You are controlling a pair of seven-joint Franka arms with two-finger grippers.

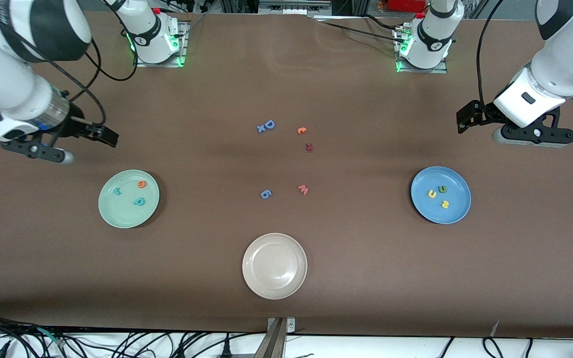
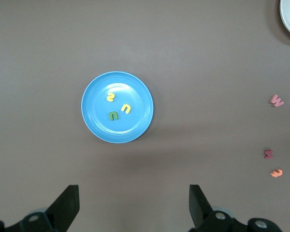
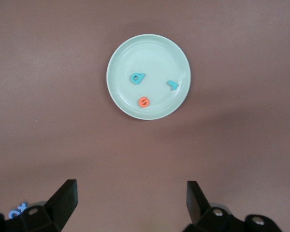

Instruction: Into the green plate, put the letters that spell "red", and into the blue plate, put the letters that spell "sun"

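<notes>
I'm holding the right pincer (image 3: 128,205) up over bare bench (image 1: 286,298) at the right arm's end, released and carrying nothing. The green plate (image 1: 112,211) is sitting on the bench apart from it, nearer the front camera, with the orange "6" (image 1: 141,184), teal "d" (image 1: 139,201) and what I'm reading as the thin teal "r" (image 1: 117,191) lying in it. The left pincer (image 2: 133,205) is waiting spread wide and empty over the left arm's end. The blue plate (image 1: 458,211) is lying clear of it, nearer the camera, holding the yellow "s" (image 1: 444,204), yellow "u" (image 1: 431,194) and olive "n" (image 1: 442,189). The beige plate (image 1: 254,278) is resting nearest the camera.
</notes>
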